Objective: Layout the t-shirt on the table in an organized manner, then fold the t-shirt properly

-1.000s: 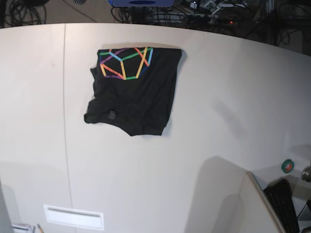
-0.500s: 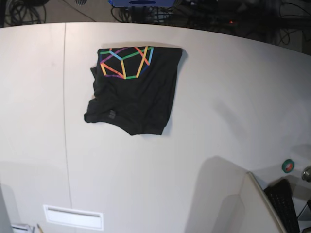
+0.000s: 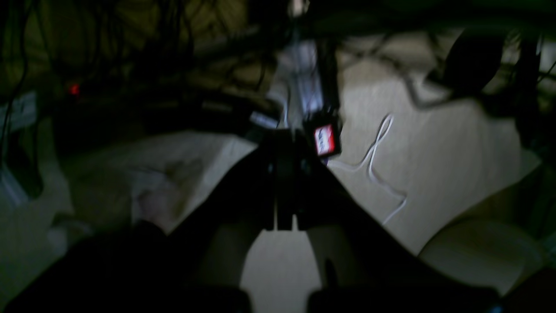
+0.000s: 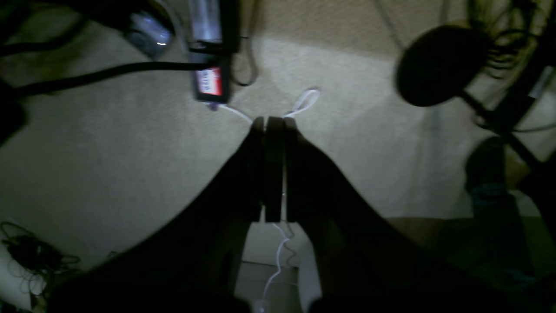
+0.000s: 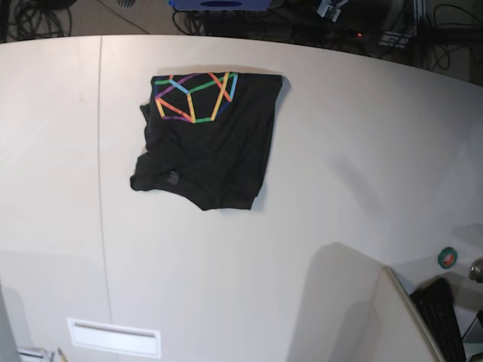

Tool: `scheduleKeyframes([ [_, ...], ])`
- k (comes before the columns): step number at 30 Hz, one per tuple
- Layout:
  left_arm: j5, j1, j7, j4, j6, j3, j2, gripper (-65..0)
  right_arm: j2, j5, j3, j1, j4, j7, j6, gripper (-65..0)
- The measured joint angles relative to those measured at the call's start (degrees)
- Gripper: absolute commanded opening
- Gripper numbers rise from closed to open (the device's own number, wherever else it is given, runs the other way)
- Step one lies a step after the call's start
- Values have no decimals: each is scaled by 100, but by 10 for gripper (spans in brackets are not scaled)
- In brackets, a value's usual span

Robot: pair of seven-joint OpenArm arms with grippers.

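The black t-shirt (image 5: 207,143) lies folded into a rough rectangle on the off-white table (image 5: 339,166), left of centre and towards the far edge. Its multicoloured line print faces up at the far left corner. Neither arm shows in the base view. The left wrist view has my left gripper (image 3: 284,134) shut, fingers pressed together with nothing between them, over a dim floor. My right gripper (image 4: 273,119) is likewise shut and empty above beige carpet. The t-shirt is out of both wrist views.
A thin dark seam (image 5: 100,188) runs down the table's left part. A green tape roll (image 5: 447,258) and a black keyboard (image 5: 441,317) sit at the near right, a white slot plate (image 5: 115,336) at the near left. Cables and a red-labelled box (image 4: 210,81) lie on the floor.
The t-shirt has not moved and no arm has come over the table. Only small items beyond the far edge shift slightly.
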Motion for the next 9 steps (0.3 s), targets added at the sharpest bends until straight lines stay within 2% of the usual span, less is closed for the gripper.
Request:
scheduleKeyframes([
  [4, 15, 17, 11, -9, -22, 0, 229, -650, 15, 2, 2, 17, 2, 17, -4, -650],
  [9, 0, 2, 13, -2, -4, 9, 136, -650, -39, 0, -9, 2, 280, -17, -24, -650],
])
